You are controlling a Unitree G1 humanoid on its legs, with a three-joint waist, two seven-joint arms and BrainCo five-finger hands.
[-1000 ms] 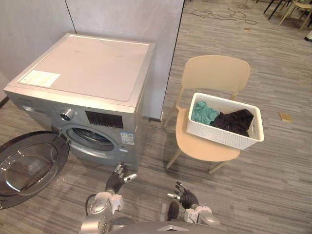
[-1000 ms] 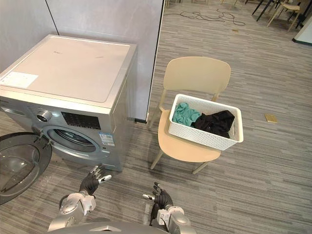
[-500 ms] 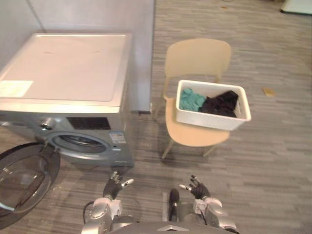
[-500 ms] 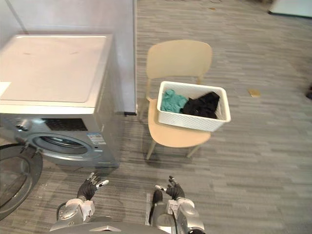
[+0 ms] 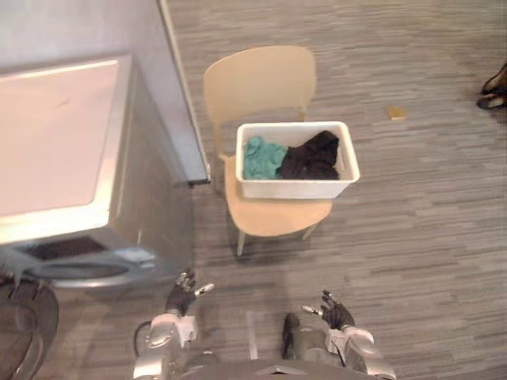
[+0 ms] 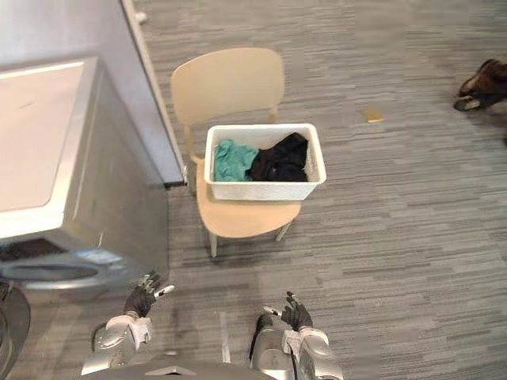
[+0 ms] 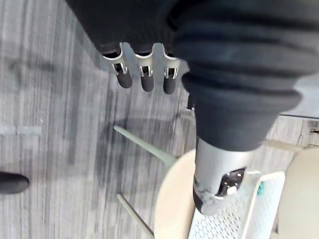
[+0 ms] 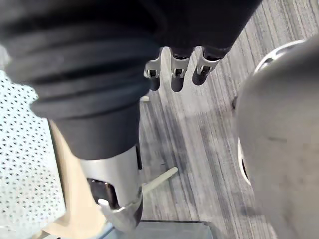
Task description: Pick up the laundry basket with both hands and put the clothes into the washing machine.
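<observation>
A white perforated laundry basket rests on the seat of a beige chair; inside lie a teal garment and black clothes. The silver washing machine stands to the chair's left, its drum opening facing me. My left hand and right hand hang well above the floor, well short of the chair, fingers relaxed and holding nothing. Past my left hand's fingers the basket's corner and chair legs show; the right hand's fingers are straight too.
A grey partition wall stands behind the washer. The washer's round door hangs open at the lower left. A small tan object lies on the wooden floor, and a person's shoes show at the right edge.
The camera has swung right: chair and basket now sit nearer the middle and the washer has slid toward the left edge. Both hands stay empty.
</observation>
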